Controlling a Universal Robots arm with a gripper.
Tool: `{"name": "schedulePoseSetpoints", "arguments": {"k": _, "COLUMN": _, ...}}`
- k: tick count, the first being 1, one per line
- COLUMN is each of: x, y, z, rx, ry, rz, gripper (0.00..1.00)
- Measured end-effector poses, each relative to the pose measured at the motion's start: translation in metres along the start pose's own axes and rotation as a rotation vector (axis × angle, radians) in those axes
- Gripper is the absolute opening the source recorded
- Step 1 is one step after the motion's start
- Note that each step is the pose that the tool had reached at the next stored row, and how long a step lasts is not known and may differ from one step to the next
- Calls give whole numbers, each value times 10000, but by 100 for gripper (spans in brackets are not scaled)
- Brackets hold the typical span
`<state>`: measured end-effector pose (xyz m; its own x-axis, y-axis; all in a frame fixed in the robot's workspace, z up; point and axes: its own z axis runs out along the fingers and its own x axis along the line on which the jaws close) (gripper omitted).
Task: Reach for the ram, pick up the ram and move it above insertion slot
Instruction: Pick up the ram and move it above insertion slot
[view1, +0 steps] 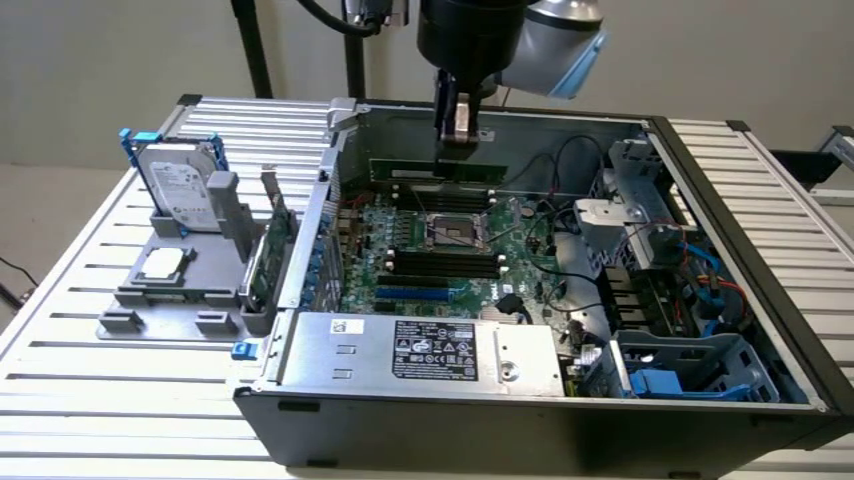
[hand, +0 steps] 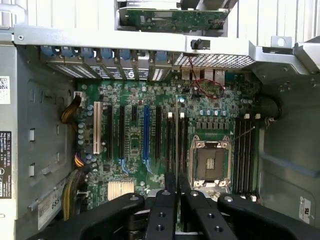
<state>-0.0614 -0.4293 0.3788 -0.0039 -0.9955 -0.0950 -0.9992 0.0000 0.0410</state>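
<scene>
- Starting nearest in the exterior view: passing over the power supply (view1: 427, 350) at six o'clock of the case, lying flat and playing no part in this step.
- Moving on to the board: noting one bank of dark slots (view1: 441, 265) at six o'clock of the socket (view1: 461, 232), and a second bank just past it at twelve o'clock.
- Finding the ram (view1: 400, 169) at twelve o'clock of the socket, hanging level in the air over the far bank and apart from the board.
- Clamping the ram from above with the gripper (view1: 458, 140), jaws nearly together on its upper edge near the middle.
- Seeing the same grip from the wrist: gripper (hand: 177, 200) pinching the ram (hand: 176, 150), showing edge-on as a thin line running along the slots (hand: 170, 145) beside the socket (hand: 210, 162).
- Judging the reach and pick-up done, and the carry above the slot in hand or close to finished.
- Not telling which slot of the bank lies exactly beneath.
- Calling, by this reading, for holding the stick level and parallel to the slot, with the edge centred over it.
</scene>
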Motion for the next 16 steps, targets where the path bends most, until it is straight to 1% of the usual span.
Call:
{"name": "schedulePoseSetpoints", "arguments": {"k": 7, "x": -109, "y": -49, "z": 44, "rx": 5, "ry": 108, "rz": 52, "gripper": 13}}
{"name": "schedulePoseSetpoints", "arguments": {"k": 11, "x": -192, "y": -58, "z": 67, "rx": 6, "ry": 227, "rz": 63, "gripper": 13}}
{"name": "schedulePoseSetpoints", "arguments": {"k": 14, "x": -248, "y": -61, "z": 76, "rx": 7, "ry": 295, "rz": 70, "gripper": 13}}
{"name": "schedulePoseSetpoints", "arguments": {"k": 16, "x": -250, "y": -61, "z": 76, "rx": 7, "ry": 302, "rz": 70, "gripper": 13}}
